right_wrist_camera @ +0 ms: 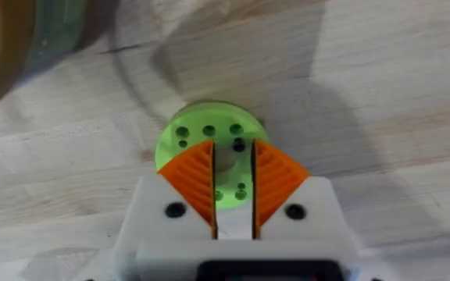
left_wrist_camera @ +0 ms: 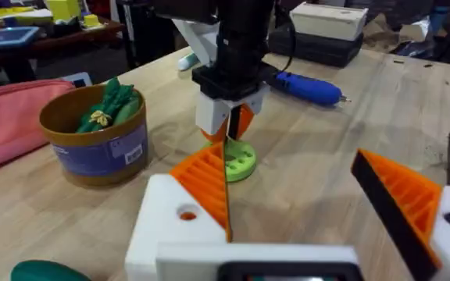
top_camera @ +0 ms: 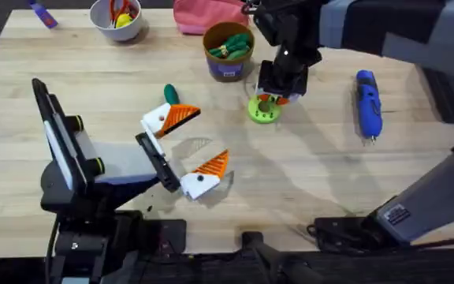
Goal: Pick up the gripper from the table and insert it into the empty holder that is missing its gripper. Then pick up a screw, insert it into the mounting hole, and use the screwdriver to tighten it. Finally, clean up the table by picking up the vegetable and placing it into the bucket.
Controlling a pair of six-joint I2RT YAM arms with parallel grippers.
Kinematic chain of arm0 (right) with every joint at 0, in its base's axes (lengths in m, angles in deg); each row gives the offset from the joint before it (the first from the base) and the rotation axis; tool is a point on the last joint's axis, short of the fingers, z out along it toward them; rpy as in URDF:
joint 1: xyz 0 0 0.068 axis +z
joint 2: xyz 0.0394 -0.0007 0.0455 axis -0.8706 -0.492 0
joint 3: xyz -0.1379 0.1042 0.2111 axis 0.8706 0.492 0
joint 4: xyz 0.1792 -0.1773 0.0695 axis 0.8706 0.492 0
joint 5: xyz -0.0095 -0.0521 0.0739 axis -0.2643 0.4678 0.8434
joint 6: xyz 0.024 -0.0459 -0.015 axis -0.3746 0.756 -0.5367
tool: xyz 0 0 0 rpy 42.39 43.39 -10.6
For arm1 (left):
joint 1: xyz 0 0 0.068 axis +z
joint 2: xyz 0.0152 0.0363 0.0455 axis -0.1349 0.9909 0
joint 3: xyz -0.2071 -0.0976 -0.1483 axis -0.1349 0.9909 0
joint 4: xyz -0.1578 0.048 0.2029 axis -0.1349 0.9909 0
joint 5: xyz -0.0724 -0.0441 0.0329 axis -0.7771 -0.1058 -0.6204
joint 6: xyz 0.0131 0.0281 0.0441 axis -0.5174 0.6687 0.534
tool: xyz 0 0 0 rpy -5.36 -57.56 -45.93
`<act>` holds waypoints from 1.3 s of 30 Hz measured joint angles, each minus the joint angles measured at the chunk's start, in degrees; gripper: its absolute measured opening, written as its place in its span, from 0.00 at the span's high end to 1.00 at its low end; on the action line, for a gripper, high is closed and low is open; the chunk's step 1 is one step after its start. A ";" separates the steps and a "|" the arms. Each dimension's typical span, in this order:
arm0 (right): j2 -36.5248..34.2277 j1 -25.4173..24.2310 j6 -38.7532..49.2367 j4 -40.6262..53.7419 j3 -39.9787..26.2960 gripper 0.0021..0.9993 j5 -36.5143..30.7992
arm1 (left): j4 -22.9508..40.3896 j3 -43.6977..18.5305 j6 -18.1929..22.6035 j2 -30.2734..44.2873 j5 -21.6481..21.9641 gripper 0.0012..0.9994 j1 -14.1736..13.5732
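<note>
Right gripper (right_wrist_camera: 233,183) sits straight down over the green disc (top_camera: 264,110), pads nearly closed above the disc's screw holes; I can't tell whether a screw is pinched. I judge this the screw pickup.

Left gripper (top_camera: 186,150) wide open, empty, raised over the bench (top_camera: 306,173), well apart from the disc.

Screwdriver (top_camera: 368,102) lies to the right, tip toward me. Bucket (top_camera: 228,51) just behind the disc.

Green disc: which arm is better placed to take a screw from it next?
Right, most likely. The right claw hangs directly over the green disc, while the left claw sits open nearer the table's middle, apart from the disc. The screwdriver also lies on the right side.
</note>
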 joint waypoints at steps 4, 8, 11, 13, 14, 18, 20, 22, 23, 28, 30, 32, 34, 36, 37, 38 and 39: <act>-0.04 0.00 0.00 0.00 0.00 0.78 -0.31 | 0.00 0.00 0.00 -0.02 0.00 0.01 0.02; -0.67 0.00 0.00 -0.12 -0.11 0.78 -0.48 | 0.00 0.00 0.00 -0.02 0.00 0.01 0.02; -1.09 0.00 0.03 0.02 -0.47 0.82 -0.99 | 0.00 0.00 0.00 -0.02 0.00 0.01 0.02; -1.14 0.00 0.13 -0.06 -0.50 0.87 -1.27 | 0.00 0.00 0.00 -0.02 0.00 0.01 0.02; -1.16 0.00 0.17 -0.09 -0.51 0.91 -1.40 | 0.00 0.00 0.00 -0.02 0.00 0.01 0.02; -1.17 -0.07 0.25 -0.24 -0.55 0.99 -1.77 | 0.00 0.00 0.00 -0.01 0.00 0.01 0.01; -1.16 -0.07 0.26 -0.24 -0.55 0.99 -1.80 | 0.00 0.00 0.00 -0.02 0.00 0.01 0.00; -1.16 -0.07 0.26 -0.24 -0.55 1.00 -1.81 | 0.00 0.00 0.00 -0.01 0.00 0.01 0.00; -1.18 -0.07 0.26 -0.24 -0.55 1.00 -1.79 | 0.00 0.00 0.00 0.00 0.00 0.01 0.02; -1.18 -0.04 0.44 -0.24 -0.55 1.00 -1.82 | 0.00 0.00 0.00 -0.01 0.00 0.01 0.02; -1.16 -0.04 0.46 -0.05 -0.64 1.00 -1.82 | 0.00 0.00 0.00 -0.02 0.00 0.01 0.02; -1.16 0.02 0.69 1.11 -1.25 1.00 -1.77 | 0.00 0.00 0.00 0.00 0.00 0.01 0.02; -1.00 0.22 0.92 3.05 -2.42 1.00 -1.82 | 0.00 0.00 0.00 -0.02 0.00 0.01 0.02; -0.25 0.62 1.89 6.08 -4.35 1.00 -1.83 | 0.00 0.00 0.00 -0.02 0.00 0.01 0.02; 0.56 0.92 2.38 7.87 -5.66 1.00 -1.80 | 0.00 0.00 0.00 -0.01 0.00 0.01 0.02; 1.45 1.22 2.98 9.45 -7.03 1.00 -1.79 | 0.00 0.00 0.00 -0.02 0.00 0.01 0.02; 2.46 1.57 3.75 11.15 -8.85 1.00 -1.82 | 0.00 0.00 0.00 -0.02 0.00 0.01 0.02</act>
